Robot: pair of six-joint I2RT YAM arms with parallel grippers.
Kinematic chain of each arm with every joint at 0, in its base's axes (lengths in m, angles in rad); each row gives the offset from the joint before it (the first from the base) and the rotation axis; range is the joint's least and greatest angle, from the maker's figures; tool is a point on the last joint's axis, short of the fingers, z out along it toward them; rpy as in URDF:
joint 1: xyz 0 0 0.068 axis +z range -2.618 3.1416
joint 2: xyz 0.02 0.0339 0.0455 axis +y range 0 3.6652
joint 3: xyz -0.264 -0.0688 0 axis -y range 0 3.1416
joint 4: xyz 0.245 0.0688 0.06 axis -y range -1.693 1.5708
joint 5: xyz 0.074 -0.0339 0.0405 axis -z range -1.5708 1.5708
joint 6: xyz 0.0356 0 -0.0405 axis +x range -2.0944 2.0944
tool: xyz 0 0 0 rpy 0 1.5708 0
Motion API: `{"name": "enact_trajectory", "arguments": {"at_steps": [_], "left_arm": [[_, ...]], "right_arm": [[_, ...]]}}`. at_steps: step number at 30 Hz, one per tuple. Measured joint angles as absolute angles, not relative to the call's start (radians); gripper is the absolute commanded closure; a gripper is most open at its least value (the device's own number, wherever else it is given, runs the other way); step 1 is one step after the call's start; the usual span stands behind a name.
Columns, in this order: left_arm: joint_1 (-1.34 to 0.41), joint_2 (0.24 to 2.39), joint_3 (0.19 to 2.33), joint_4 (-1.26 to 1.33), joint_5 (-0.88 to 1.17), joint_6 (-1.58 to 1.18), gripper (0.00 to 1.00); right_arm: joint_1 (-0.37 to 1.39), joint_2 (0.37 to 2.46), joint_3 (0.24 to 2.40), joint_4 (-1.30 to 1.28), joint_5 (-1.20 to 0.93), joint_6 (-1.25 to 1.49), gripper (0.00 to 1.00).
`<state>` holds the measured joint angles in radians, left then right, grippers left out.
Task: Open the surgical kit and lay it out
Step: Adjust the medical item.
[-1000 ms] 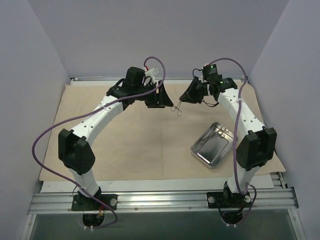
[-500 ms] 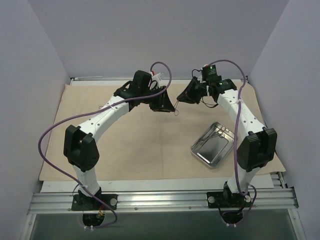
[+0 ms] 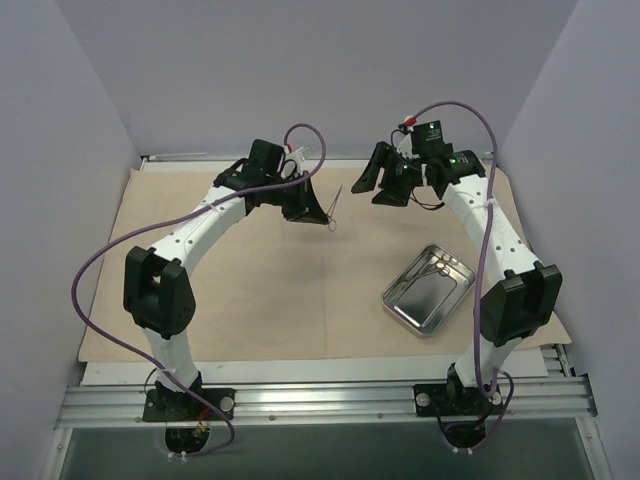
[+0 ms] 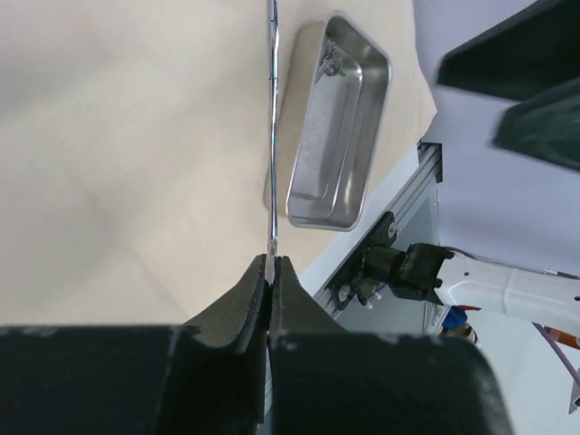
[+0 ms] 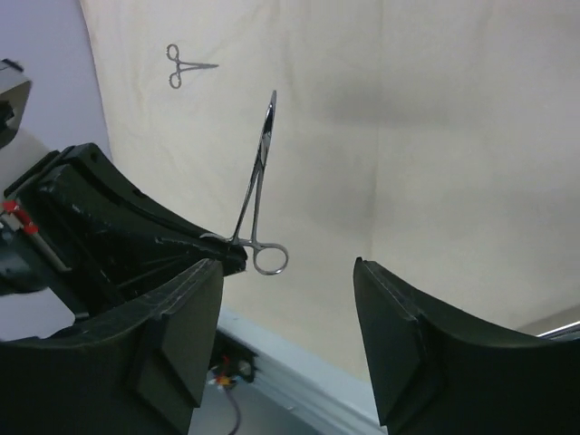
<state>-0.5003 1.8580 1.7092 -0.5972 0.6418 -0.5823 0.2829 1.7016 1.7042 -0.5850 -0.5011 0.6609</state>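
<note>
The beige cloth wrap [image 3: 280,290] of the surgical kit lies spread flat over the table. My left gripper [image 3: 318,208] hangs above its far middle, shut on one ring handle of a pair of thin steel forceps [image 3: 334,207]. In the left wrist view the forceps [image 4: 271,136] stand edge-on between the closed fingertips. My right gripper [image 3: 376,188] is open just to the right, apart from the forceps [image 5: 258,181]. The shiny steel tray [image 3: 428,290] sits on the cloth at the right with thin instruments [image 3: 440,265] inside. A second pair of forceps [image 5: 186,66] lies flat on the cloth.
Purple-grey walls enclose the table on three sides. An aluminium rail [image 3: 320,400] carrying both arm bases runs along the near edge. Purple cables [image 3: 90,290] loop off each arm.
My right gripper has opened, let go of the forceps and risen slightly. The left gripper has shut on them and carried them slightly left.
</note>
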Motion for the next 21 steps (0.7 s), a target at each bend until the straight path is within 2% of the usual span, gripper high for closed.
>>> {"name": "enact_trajectory", "arguments": {"at_steps": [5,9,12,15,21], "left_arm": [[-0.474,1.814,1.651,-0.679,0.662,-0.522,0.98],[-0.489,1.733,1.556,-0.699,0.715,-0.489,0.98],[-0.501,1.662,1.472,-0.702,0.753,-0.481,0.98],[-0.509,1.607,1.401,-0.697,0.794,-0.472,0.98],[-0.510,1.575,1.339,-0.699,0.857,-0.457,0.98]], "right_arm": [[0.327,1.634,1.701,-0.573,-0.403,0.391,0.38],[0.520,1.502,1.565,-0.479,-0.230,0.118,0.39],[0.647,1.378,1.407,-0.384,-0.192,-0.097,0.40],[0.655,1.298,1.321,-0.374,-0.179,-0.304,0.43],[0.607,1.285,1.299,-0.370,-0.192,-0.581,0.54]]}}
